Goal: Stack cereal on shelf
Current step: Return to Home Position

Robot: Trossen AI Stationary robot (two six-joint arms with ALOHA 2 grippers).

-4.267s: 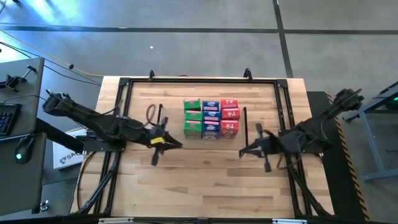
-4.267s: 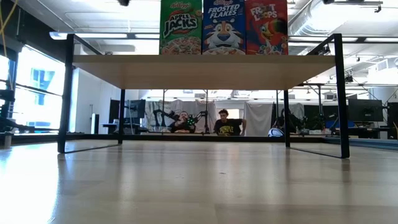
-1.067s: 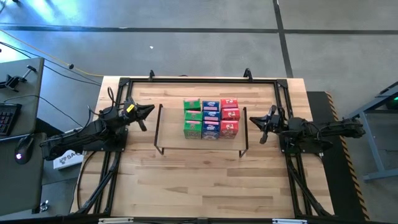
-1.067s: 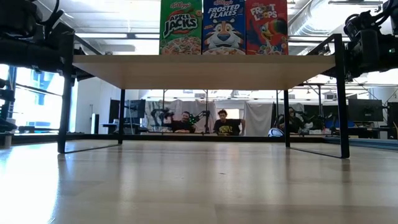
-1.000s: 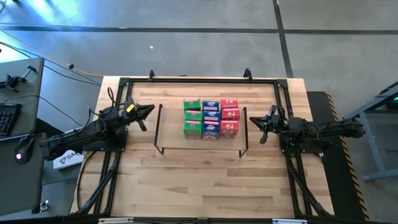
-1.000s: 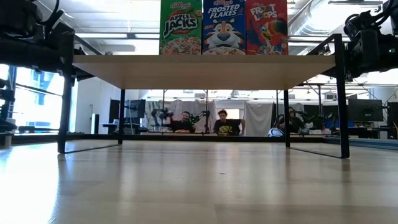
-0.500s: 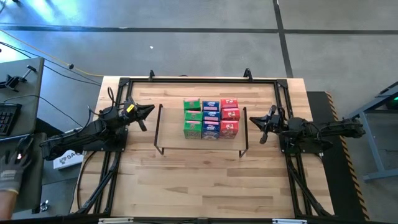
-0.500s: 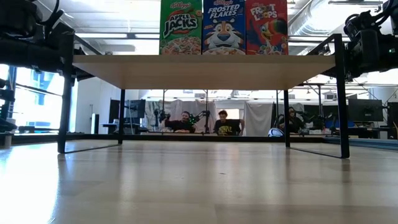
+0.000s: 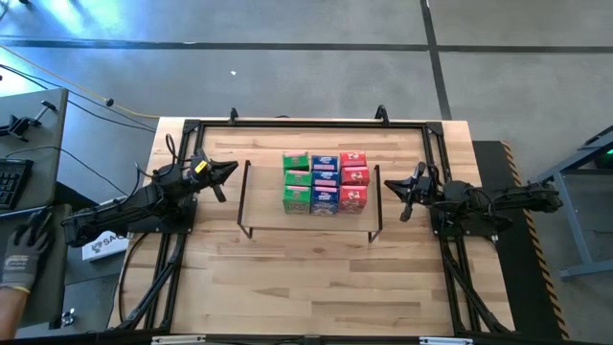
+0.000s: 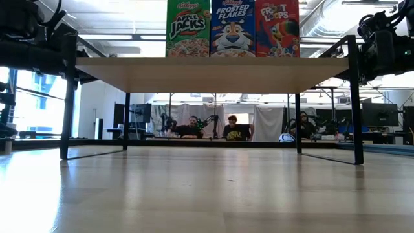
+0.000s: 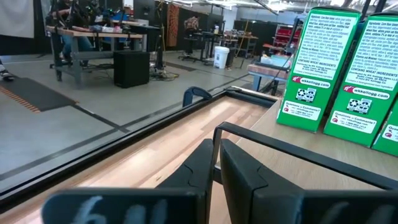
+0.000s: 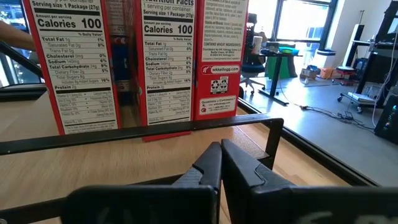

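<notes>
cereal boxes [image 9: 326,182]: on shelf [image 10: 213,72], in green, blue and red columns | left pincer [image 9: 228,169]: closed, empty, just left of shelf | right pincer [image 9: 390,184]: closed, empty, just right of shelf

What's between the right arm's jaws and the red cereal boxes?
Just the thin black end bar of the shelf. The right wrist view shows it crossing right in front of the red cereal boxes, with nothing else between.
</notes>
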